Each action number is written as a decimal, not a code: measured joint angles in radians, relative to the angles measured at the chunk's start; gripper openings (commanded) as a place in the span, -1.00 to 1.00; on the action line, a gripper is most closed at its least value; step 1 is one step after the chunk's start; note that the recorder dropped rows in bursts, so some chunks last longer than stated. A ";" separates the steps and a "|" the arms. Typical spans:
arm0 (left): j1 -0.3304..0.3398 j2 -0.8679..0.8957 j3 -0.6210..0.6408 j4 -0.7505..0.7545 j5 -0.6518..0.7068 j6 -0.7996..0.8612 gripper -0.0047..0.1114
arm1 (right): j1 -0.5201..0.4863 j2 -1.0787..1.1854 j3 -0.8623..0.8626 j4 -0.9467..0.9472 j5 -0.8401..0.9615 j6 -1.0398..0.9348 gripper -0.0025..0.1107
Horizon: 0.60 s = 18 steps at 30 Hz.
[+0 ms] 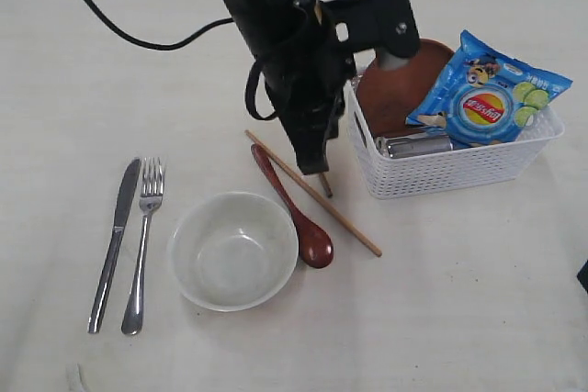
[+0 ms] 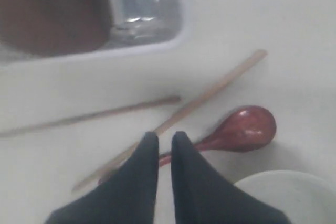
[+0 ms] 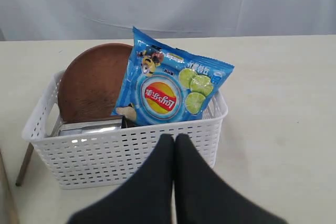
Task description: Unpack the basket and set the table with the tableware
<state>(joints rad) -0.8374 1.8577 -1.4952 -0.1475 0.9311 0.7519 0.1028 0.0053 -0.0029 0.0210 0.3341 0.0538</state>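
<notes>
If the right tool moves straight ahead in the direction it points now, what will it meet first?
Most likely the near wall of the white basket, below the blue snack bag. The right tool, shut, aims at it; the gap between them is unclear.

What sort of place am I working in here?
Probably a staged lab tabletop, not a real dining room: a pale cream table, a plain white curtain behind it, and a basket beside a half-laid setting around the bowl.
</notes>
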 measured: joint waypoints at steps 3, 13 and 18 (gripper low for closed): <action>0.003 -0.054 0.000 0.082 0.011 -0.168 -0.92 | 0.000 0.000 0.000 0.000 0.000 0.000 -0.96; 0.101 -0.532 0.284 0.107 -0.339 -0.481 -0.92 | 0.000 0.000 0.000 0.000 0.000 0.000 -0.96; 0.182 -0.852 0.566 0.110 -0.577 -0.562 -0.92 | 0.000 0.000 0.000 0.000 0.000 0.000 -0.96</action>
<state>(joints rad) -0.6551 1.0060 -0.9295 -0.0375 0.3540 0.1895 0.1028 0.0053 -0.0029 0.0210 0.3341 0.0538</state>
